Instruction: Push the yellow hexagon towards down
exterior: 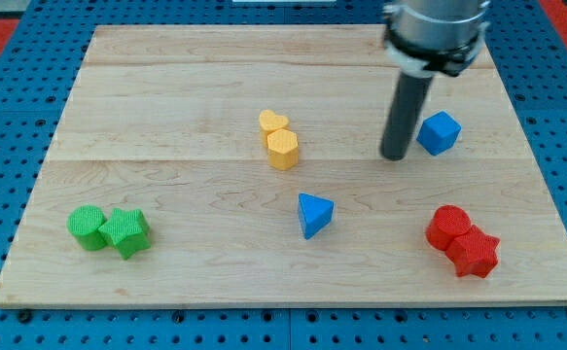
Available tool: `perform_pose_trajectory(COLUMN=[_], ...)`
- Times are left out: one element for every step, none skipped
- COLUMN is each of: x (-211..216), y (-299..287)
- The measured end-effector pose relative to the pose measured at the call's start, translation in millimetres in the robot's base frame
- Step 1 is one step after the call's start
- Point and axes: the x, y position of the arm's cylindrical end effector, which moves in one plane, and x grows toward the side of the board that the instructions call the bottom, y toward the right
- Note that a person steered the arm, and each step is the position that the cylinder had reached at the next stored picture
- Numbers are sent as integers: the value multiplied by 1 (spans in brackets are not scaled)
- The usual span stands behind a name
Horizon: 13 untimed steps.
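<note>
The yellow hexagon (283, 149) lies near the middle of the wooden board (166, 107). A yellow heart (273, 123) touches it on its upper left. My tip (395, 156) rests on the board well to the right of the hexagon, just left of a blue cube (440, 132). The dark rod rises from the tip to the arm's head at the view's top.
A blue triangle (314, 214) lies below and right of the hexagon. A red cylinder (448, 226) and a red star (475, 253) sit together at the lower right. A green cylinder (88, 227) and a green star (126, 232) sit together at the lower left.
</note>
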Motion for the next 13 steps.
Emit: perform_pose_trajectory(x=[17, 17, -6, -38, -39, -39, -39, -39, -39, -39, -39, -28, -5], y=[-42, -43, -43, -43, -43, -69, -130, -137, -130, -123, -127, -130, -130])
